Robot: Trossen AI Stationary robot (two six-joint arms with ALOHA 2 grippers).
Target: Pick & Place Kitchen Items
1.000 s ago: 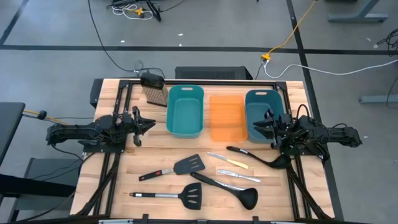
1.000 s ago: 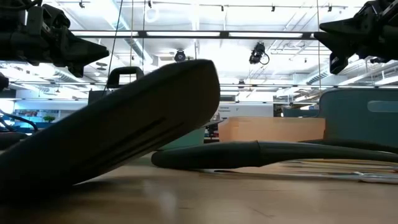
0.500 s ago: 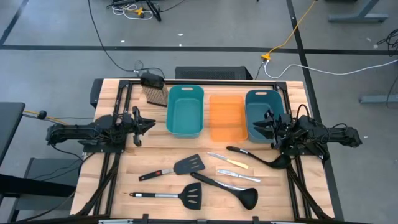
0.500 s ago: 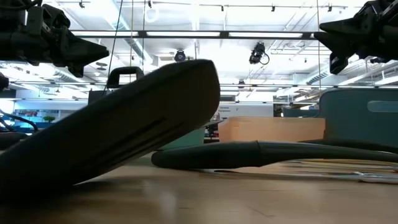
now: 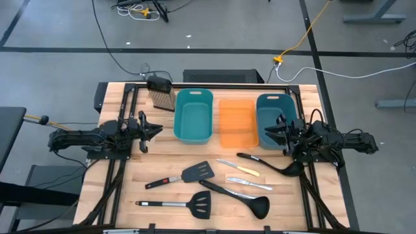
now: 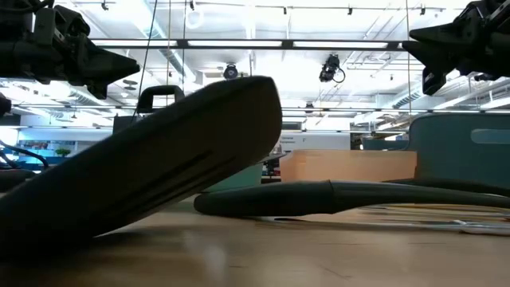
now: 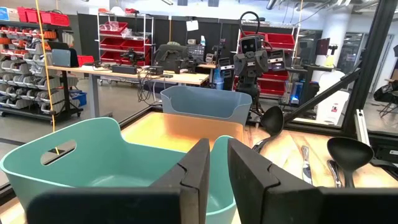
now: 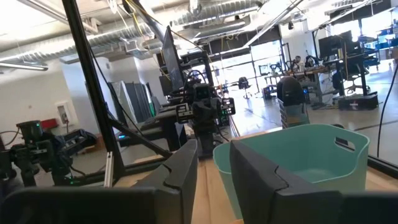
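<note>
nothing's moved in the last second, so no pick has started. left gripper (image 5: 153, 130) and right gripper (image 5: 273, 132) both hover nearly closed, holding nothing. spatulas (image 5: 195, 172), ladles (image 5: 259, 207) and knives (image 5: 238, 168) sit on the table (image 5: 162, 159), bins (image 5: 194, 116) empty.

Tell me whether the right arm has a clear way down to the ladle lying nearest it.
Probably yes. The right gripper hangs over the right teal bin, holding nothing, its fingers close together. The ladle lies just in front of it on bare table, with nothing on top; only the yellow-handled knife lies alongside.
</note>
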